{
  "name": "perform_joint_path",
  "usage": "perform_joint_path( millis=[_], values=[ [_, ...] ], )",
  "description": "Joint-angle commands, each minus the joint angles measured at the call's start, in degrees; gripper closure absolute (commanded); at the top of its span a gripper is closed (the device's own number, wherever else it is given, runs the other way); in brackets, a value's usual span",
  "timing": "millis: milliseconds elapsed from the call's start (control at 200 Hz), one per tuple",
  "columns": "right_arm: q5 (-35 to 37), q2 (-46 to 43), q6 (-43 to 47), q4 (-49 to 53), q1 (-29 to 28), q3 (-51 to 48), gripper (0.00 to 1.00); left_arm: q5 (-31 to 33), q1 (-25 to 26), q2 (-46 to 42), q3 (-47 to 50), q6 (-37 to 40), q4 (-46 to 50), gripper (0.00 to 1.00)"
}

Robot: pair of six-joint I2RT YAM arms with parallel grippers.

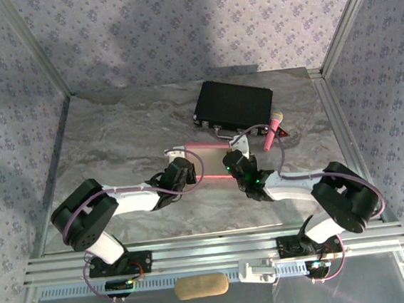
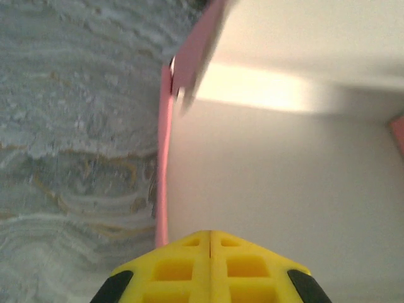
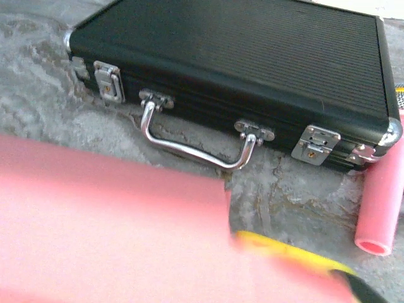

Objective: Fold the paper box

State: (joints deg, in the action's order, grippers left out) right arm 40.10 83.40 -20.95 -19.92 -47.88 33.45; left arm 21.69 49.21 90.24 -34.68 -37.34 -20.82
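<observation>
The paper box [image 1: 207, 162] is salmon-pink card lying mid-table between my two grippers. My left gripper [image 1: 185, 172] is at its left end. In the left wrist view its yellow fingers [image 2: 189, 265] are pressed together with nothing between them, and their tip [image 2: 210, 233] sits over the box's pale inside [image 2: 278, 177], next to a raised pink wall [image 2: 163, 164]. My right gripper [image 1: 233, 164] is at the box's right end. In the right wrist view a blurred pink flap [image 3: 107, 227] covers the jaws. One yellow finger [image 3: 290, 247] shows past its edge.
A black hard case [image 1: 233, 105] with metal latches and a handle [image 3: 189, 148] lies just behind the box. A pink stick microphone [image 1: 274, 129] rests at the case's right front corner, seen close in the right wrist view [image 3: 382, 208]. Walls enclose the marbled table [image 1: 115, 138].
</observation>
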Motion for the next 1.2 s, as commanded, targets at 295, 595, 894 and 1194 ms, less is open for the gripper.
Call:
perform_joint_path(
  millis=[295,595,894,1194],
  values=[
    [-5.92,-12.81,-13.27,21.03,-2.19,0.38,0.45,2.38,0.8,1.95,-3.9,1.24,8.29,0.99],
    [-9.79,-25.7,-18.33,28.54,-2.75,0.95,0.42,1.91,0.89,2.38,-4.31,1.66,7.87,0.99],
    [-16.9,-24.92,-27.57,42.51,7.47,18.38,0.52,1.36,0.98,2.85,-5.31,1.86,7.87,0.98],
    [-26.93,-1.49,-27.38,46.59,12.25,39.76,0.67,1.45,1.07,3.1,-5.72,1.32,7.94,0.97]
  ],
)
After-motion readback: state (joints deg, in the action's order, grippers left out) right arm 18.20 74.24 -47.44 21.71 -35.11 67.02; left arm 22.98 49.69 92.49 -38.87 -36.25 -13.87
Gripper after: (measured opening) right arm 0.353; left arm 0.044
